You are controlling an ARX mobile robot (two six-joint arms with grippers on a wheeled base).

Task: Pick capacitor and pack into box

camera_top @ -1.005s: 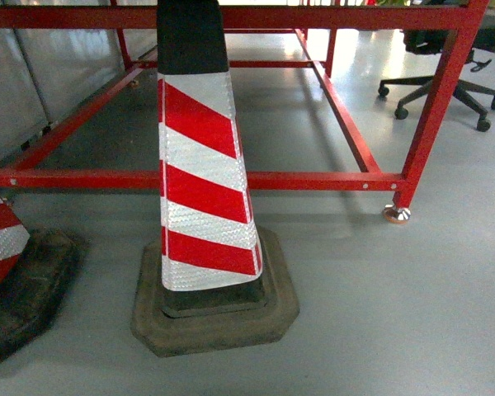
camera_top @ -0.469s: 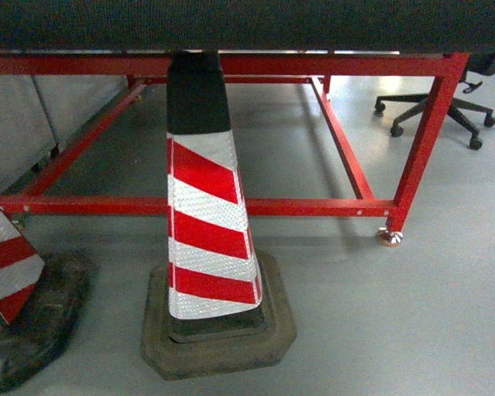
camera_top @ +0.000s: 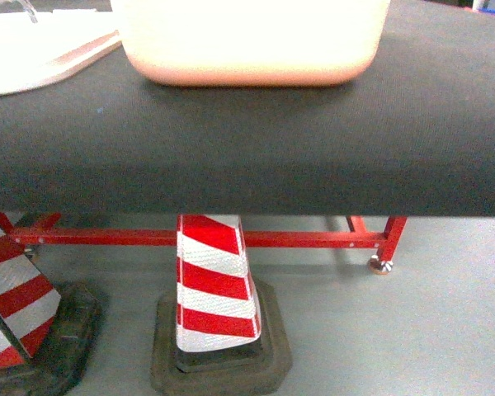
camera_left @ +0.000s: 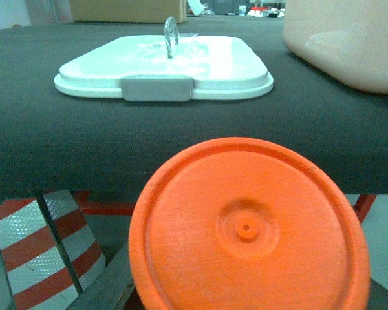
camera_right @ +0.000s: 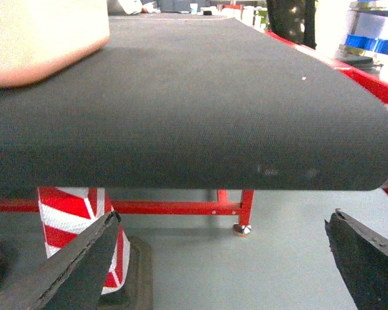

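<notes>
While my head camera is looking across the black table (camera_top: 256, 157), the box (camera_top: 247, 49) is sitting near its front edge, its white lid (camera_left: 165, 64) lying apart to the left. I am holding my right gripper (camera_right: 223, 258) wide open below the edge; my left gripper is partly closed, holding an orange disc (camera_left: 249, 232) that fills its view. That disc is the capacitor; I am expecting it to be small, light and fragile, best pinched gently by its body.
</notes>
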